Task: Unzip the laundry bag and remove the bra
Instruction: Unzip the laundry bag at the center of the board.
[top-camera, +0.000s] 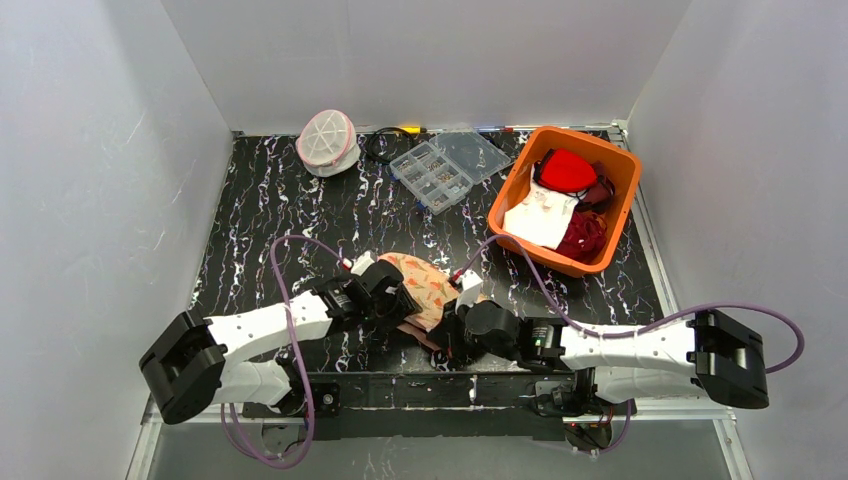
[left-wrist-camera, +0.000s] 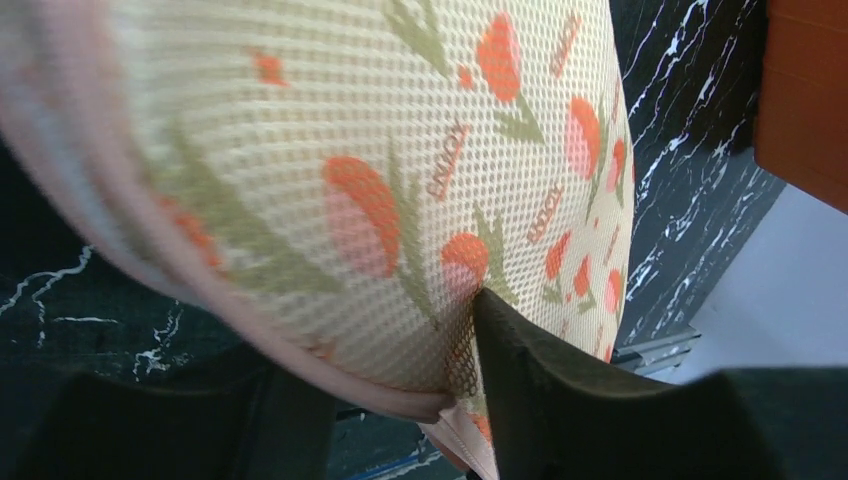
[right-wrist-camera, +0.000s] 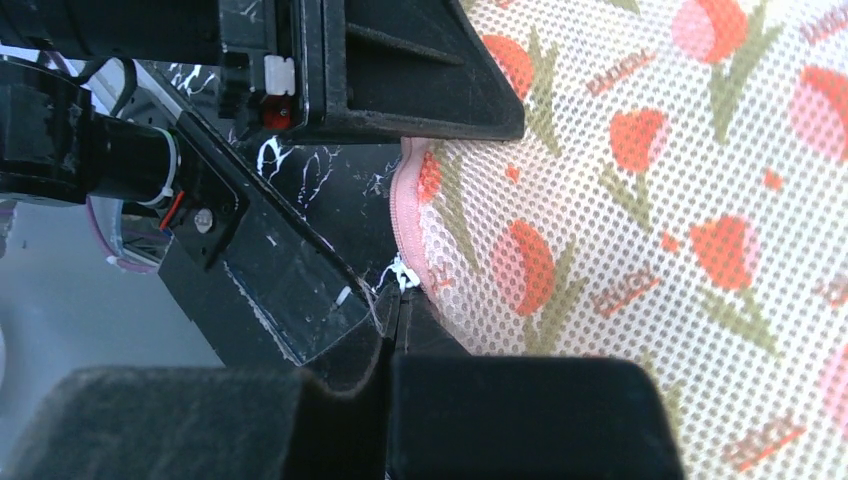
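— Right gripper (right-wrist-camera: 388, 325) was pressed together at the pink zip rim (right-wrist-camera: 405, 215), a white tab (right-wrist-camera: 401, 273) at its tips. Left gripper (left-wrist-camera: 400, 400) straddled the tulip-print laundry bag (top-camera: 428, 283), at 6 o'clock on the table (top-camera: 300, 220); clamped or not, I couldn't tell.

— The risk?

— With a loose left hold, pulling would probably drag the whole bag instead of opening the zip. The tab could also slip free.

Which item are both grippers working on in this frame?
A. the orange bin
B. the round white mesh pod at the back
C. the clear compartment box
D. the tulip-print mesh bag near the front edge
D: in the top view the left gripper and right gripper meet on the tulip-print mesh bag, and both wrist views are filled with its mesh. The white mesh pod sits alone at the back left.
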